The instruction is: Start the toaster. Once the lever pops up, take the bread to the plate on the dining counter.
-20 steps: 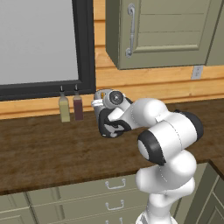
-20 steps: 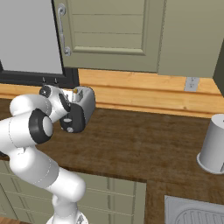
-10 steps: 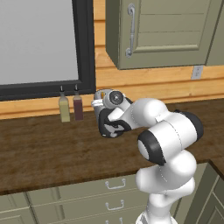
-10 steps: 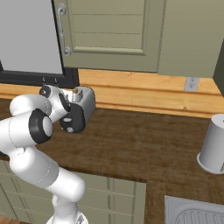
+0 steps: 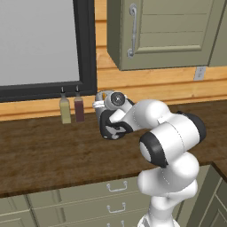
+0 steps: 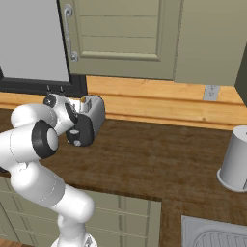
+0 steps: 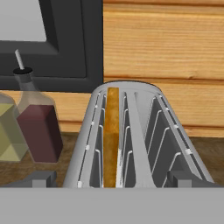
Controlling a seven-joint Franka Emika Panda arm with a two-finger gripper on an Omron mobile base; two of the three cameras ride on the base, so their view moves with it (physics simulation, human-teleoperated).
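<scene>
The silver toaster point(image 7: 131, 135) stands on the wood-grain counter point(image 5: 44, 155) against the wall; its body point(image 6: 95, 112) and black front panel point(image 6: 83, 131) show beside my hand. The bread point(image 7: 112, 140), an orange-brown slice, sits upright in the left slot, and its top edge point(image 6: 86, 100) shows above the slot. My gripper point(image 7: 111, 181) is open at the toaster's front end, with one fingertip on each side and nothing held; it also shows low by the panel point(image 5: 107, 111) point(image 6: 77, 115). The lever shows low on the front panel. The plate and the dining counter are out of view.
Two slim bottles point(image 5: 65, 111) point(image 5: 79, 108) stand just left of the toaster, under the dark window frame point(image 5: 86, 53). A wall cabinet point(image 5: 168, 35) hangs above. A grey canister point(image 6: 236, 159) and a sink point(image 6: 217, 234) lie far right.
</scene>
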